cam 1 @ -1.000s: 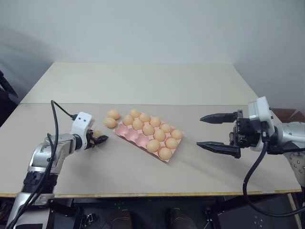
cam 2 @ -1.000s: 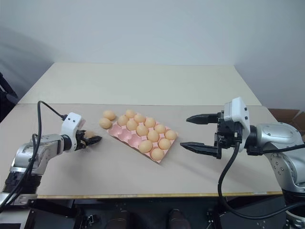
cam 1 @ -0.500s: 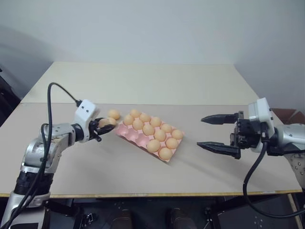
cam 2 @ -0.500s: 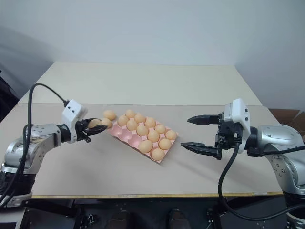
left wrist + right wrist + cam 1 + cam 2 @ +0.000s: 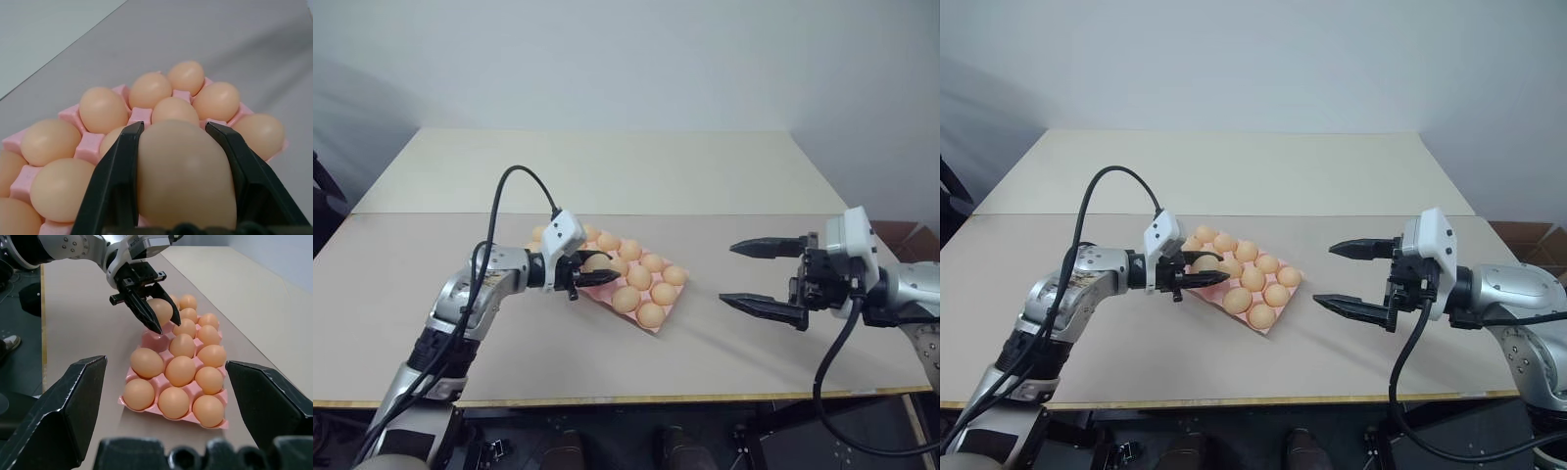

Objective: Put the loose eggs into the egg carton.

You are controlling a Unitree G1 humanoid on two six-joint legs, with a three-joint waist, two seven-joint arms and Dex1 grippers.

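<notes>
Here, centre frame, left gripper (image 5: 585, 272) clasps a tan oval egg (image 5: 596, 263) above the pink moulded carton (image 5: 658, 324); next, lowering into an empty cup.

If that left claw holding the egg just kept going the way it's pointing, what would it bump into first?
Most likely the eggs already seated in the egg carton. The left gripper, shut on its egg, points low across the tray; which seated egg comes first is unclear.

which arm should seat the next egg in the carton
Left. The left gripper is shut on an egg directly over the egg carton. The right gripper hangs open and empty, off to the carton's side.
</notes>
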